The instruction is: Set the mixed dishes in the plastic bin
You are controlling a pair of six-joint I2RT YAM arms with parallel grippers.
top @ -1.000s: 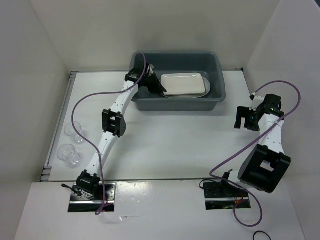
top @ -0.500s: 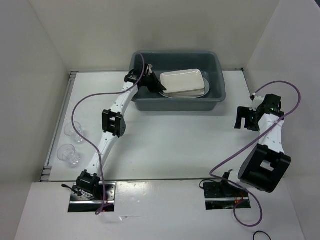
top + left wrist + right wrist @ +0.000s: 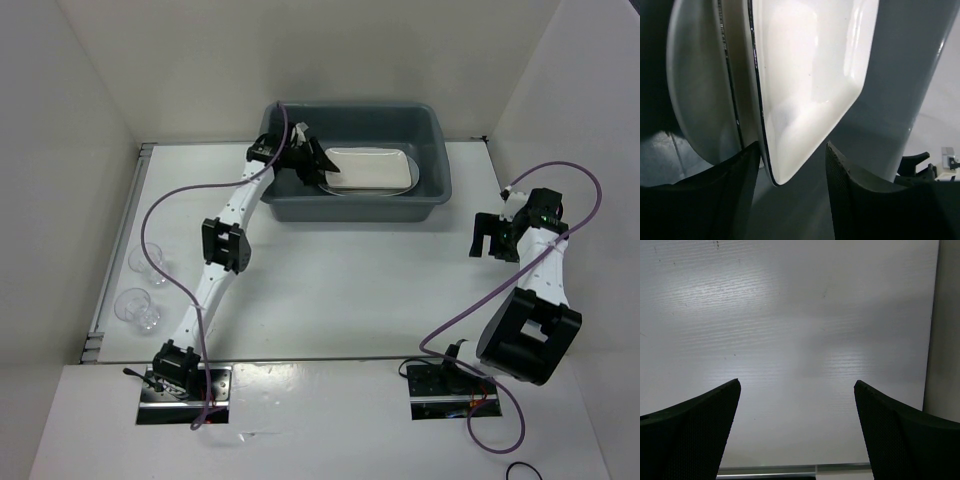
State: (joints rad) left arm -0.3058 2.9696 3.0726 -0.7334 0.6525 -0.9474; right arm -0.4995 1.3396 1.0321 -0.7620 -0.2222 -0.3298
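The dark grey plastic bin (image 3: 440, 170) stands at the back of the table. Inside it a cream rounded-rectangle plate (image 3: 372, 168) lies on a white oval platter (image 3: 695, 100). My left gripper (image 3: 312, 166) reaches into the bin's left end and is open. In the left wrist view the plate (image 3: 810, 75) has its corner between the left gripper's (image 3: 792, 167) spread fingers, with a clear gap to the right finger (image 3: 850, 200). Two clear glass cups (image 3: 146, 262) (image 3: 136, 308) stand at the table's left edge. My right gripper (image 3: 490, 238) hangs open over bare table on the right.
White walls close the table at the back and both sides. A metal rail (image 3: 118, 260) runs along the left edge beside the cups. The bin's grey wall (image 3: 900, 75) rises to the left of my left fingers. The right wrist view holds mostly the table top (image 3: 800, 315).
My left gripper has opened and let go of the cream plate. The plate, tilted half a second ago, now lies flat on the platter. The right arm has not moved.
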